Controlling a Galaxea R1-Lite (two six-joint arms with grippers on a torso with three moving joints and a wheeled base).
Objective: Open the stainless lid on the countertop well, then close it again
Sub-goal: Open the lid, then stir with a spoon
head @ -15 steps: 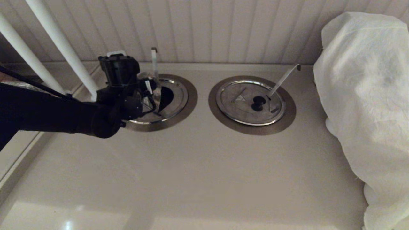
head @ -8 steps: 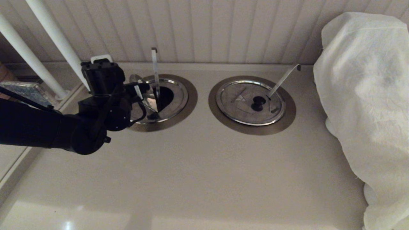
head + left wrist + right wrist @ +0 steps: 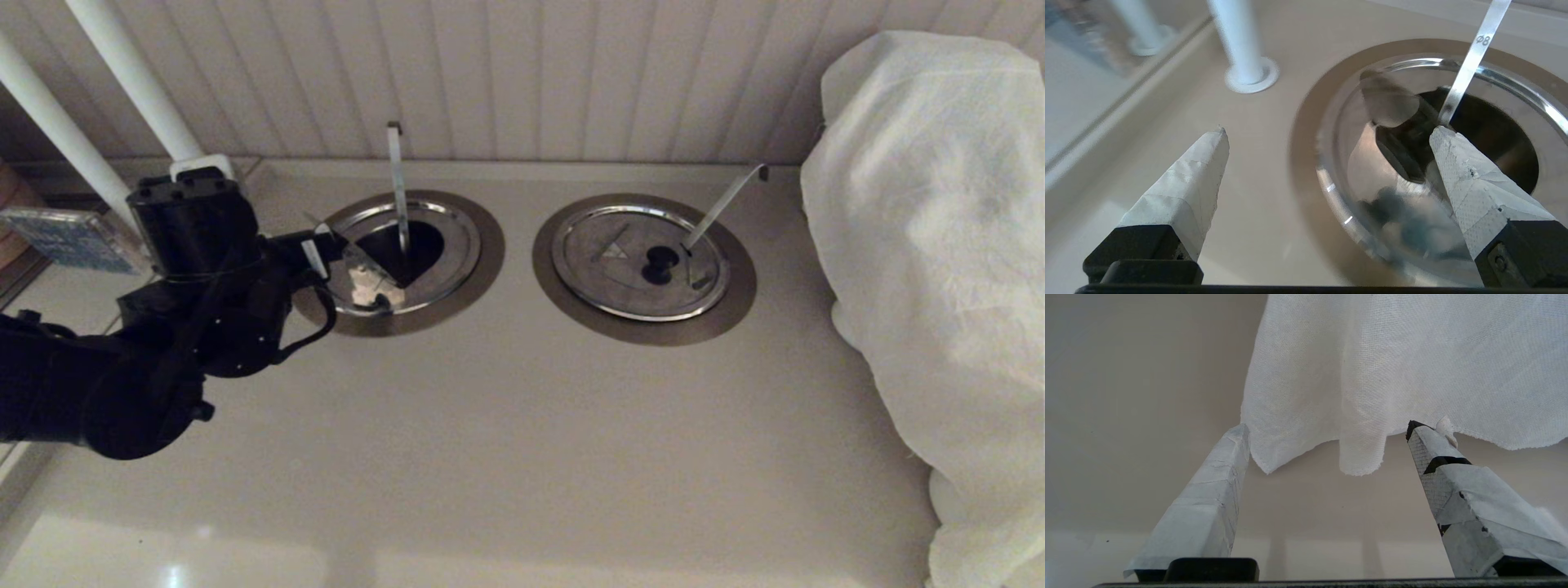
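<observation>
The countertop well [image 3: 412, 243] shows its dark inside within the wide collar ring [image 3: 483, 260]. The straight utensil handle [image 3: 397, 184] rises from it. The stainless lid [image 3: 363, 278] has its flap folded up and leaning left, shiny side showing. My left gripper [image 3: 326, 253] hangs open just left of the flap, holding nothing. In the left wrist view the left gripper [image 3: 1329, 130] spans the lid [image 3: 1367, 171] rim, with one fingertip [image 3: 1447, 149] in front of the opening. My right gripper [image 3: 1327, 426] is parked open, out of the head view.
The twin lid [image 3: 641, 261] lies shut to the right, with its slanted hook-tipped handle [image 3: 722, 204]. A white cloth [image 3: 931, 245] covers something at the far right. White posts [image 3: 122, 73] stand behind the left arm, and the panelled wall runs close behind both wells.
My left arm has drawn back to the left and toward me. The flap has swung further open and now stands free of the fingers.
</observation>
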